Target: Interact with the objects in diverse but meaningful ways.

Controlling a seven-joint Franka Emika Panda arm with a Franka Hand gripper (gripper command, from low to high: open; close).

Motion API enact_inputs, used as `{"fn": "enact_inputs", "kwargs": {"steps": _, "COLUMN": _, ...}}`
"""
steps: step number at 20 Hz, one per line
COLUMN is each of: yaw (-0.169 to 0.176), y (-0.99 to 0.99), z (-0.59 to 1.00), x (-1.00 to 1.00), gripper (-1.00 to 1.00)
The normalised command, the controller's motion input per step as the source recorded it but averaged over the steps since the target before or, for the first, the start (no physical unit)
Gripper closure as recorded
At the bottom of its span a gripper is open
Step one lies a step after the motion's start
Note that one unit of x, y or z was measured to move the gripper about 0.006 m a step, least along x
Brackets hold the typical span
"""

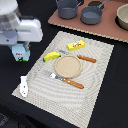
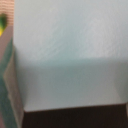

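My gripper (image 1: 19,47) holds the pale-blue and white milk carton (image 1: 20,53), which stands off the placemat at the exterior view's left. A grey finger shows below the arm's white body. The carton's pale face (image 2: 70,55) fills the blurred wrist view, very close. On the placemat lie a yellow packet (image 1: 76,45), a yellow banana (image 1: 51,56) and, at the near left corner, a small white bottle (image 1: 23,86). Two dark grey handled pots (image 1: 67,8) (image 1: 91,14) stand on a brown board at the back.
A woven beige placemat (image 1: 95,90) holds a tan plate (image 1: 68,66), a knife (image 1: 86,58) and a fork (image 1: 66,80), both orange-handled. A beige bowl (image 1: 122,17) sits at the back right. The table is black.
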Motion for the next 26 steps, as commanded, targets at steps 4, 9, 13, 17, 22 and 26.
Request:
{"fn": "enact_inputs", "kwargs": {"steps": 4, "yaw": -0.004, "y": 0.0, "z": 0.51, "x": 0.91, "gripper": 1.0}}
{"fn": "enact_inputs", "kwargs": {"steps": 9, "yaw": 0.003, "y": 0.0, "z": 0.49, "x": 0.78, "gripper": 1.0}}
{"fn": "enact_inputs", "kwargs": {"steps": 13, "yaw": 0.0, "y": -0.05, "z": 0.56, "x": 0.81, "gripper": 1.0}}
{"fn": "enact_inputs", "kwargs": {"steps": 17, "yaw": 0.097, "y": -0.15, "z": 0.21, "x": 0.44, "gripper": 1.0}}
{"fn": "enact_inputs", "kwargs": {"steps": 22, "yaw": 0.285, "y": -0.14, "z": -0.03, "x": 0.01, "gripper": 1.0}}
{"fn": "enact_inputs", "kwargs": {"steps": 26, "yaw": 0.167, "y": -0.29, "z": 0.12, "x": 0.27, "gripper": 1.0}}
